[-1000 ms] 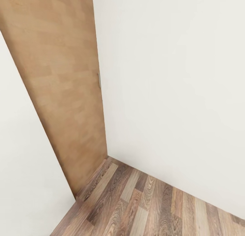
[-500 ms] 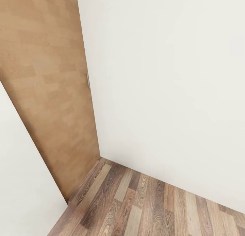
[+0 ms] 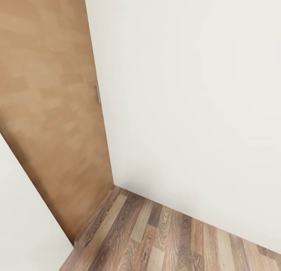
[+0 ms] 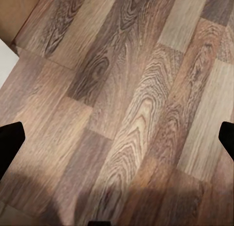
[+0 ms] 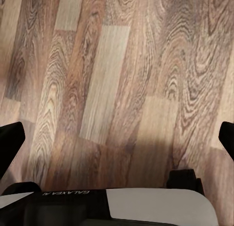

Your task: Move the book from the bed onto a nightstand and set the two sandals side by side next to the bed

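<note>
Left gripper (image 4: 117,138): the two dark fingertips (image 4: 9,140) stand at opposite edges of the left wrist view, spread wide, with nothing between them. Beneath lies bare wood-plank floor (image 4: 126,99); a strip of brown door (image 4: 14,9) and a sliver of white wall show at one corner of that view.

Right gripper (image 5: 117,140): fingertips (image 5: 9,143) likewise set far apart at the edges of the right wrist view, holding nothing. Below is the same plank floor, and a white and black part of the robot's body (image 5: 122,206) marked "GALAXEA" lies along the near edge.

Head view: a brown wooden door (image 3: 50,107) occupies the left, with a small metal handle (image 3: 98,94) at its right edge. A plain white wall (image 3: 195,107) meets it and runs to the right. A second white surface (image 3: 23,224) stands at lower left. Plank floor (image 3: 164,236) fills the lower part.

Task items: the book, bed, nightstand and sandals cannot be located from these views; their positions cannot be told.
</note>
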